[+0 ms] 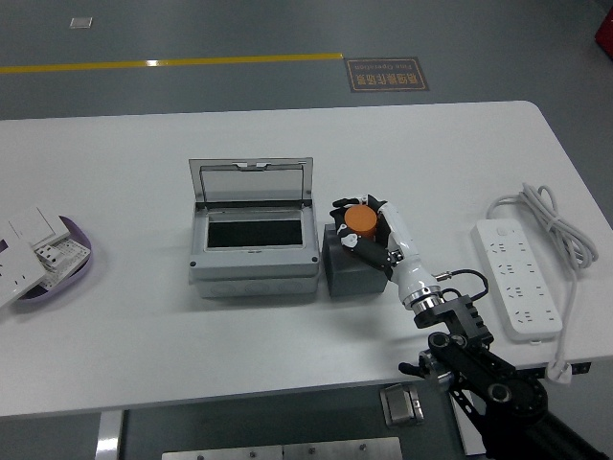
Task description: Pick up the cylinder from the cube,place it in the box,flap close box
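We saw our right hand (369,233) curled around the one orange cylinder (361,219), half hiding it and the single grey cube (350,273) beneath, one open box (253,247) just left.

The right arm (479,369) is coming in from the bottom right corner and reaching up over the table. Its wrist is bending a little toward the left. The right hand (375,235) is white and black. Its fingers (366,251) are curling around the orange cylinder (361,220) and gripping it.
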You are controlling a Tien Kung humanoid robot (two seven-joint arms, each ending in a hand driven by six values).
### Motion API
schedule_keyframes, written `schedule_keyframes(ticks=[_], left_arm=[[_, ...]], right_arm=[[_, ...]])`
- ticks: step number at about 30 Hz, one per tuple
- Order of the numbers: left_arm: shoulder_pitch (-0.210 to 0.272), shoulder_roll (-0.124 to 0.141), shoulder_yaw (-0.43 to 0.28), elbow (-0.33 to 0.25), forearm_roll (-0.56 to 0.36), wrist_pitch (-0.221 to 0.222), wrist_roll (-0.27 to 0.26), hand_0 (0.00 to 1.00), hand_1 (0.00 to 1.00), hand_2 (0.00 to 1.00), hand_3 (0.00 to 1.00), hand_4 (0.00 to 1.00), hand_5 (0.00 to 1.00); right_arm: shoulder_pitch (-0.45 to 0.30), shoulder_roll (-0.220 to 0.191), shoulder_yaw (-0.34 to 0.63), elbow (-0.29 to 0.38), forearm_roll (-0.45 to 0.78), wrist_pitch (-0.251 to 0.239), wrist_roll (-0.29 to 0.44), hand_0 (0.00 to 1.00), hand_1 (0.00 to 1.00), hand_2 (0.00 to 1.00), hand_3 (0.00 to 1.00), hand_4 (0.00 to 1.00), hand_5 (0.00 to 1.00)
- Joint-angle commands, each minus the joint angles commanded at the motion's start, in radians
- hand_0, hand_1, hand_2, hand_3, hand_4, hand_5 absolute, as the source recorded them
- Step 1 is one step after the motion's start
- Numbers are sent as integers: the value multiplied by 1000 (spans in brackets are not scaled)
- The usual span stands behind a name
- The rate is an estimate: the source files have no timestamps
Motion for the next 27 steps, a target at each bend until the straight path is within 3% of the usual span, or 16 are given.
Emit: schedule_keyframes(ticks=[9,17,18,23,24,27], left_arm=[[2,0,-2,0,1,1,1,601,587,564,600,664,266],[0,2,-7,0,11,0,3,601,587,564,600,663,265],[0,2,-7,0,12,0,3,601,587,564,600,663,266],[-3,6,-11,0,19,-1,5,601,587,564,600,663,266],[-4,7,-11,0,20,-1,6,601,587,565,600,664,267],[-4,8,-13,0,22,-1,7,601,587,565,600,664,267]], right_arm=[[43,-6,-54,80,-37,-46,-24,628,559,488,510,302,2],[151,33,-178,123,-173,-103,-108,615,556,487,515,291,2],[168,34,-195,119,-190,-109,-121,366,458,485,515,280,2],[262,22,-296,83,-268,-127,-190,366,458,485,515,280,2],[279,21,-318,75,-286,-129,-204,121,319,484,512,265,2],[320,27,-372,54,-343,-129,-248,121,319,484,512,265,2]])
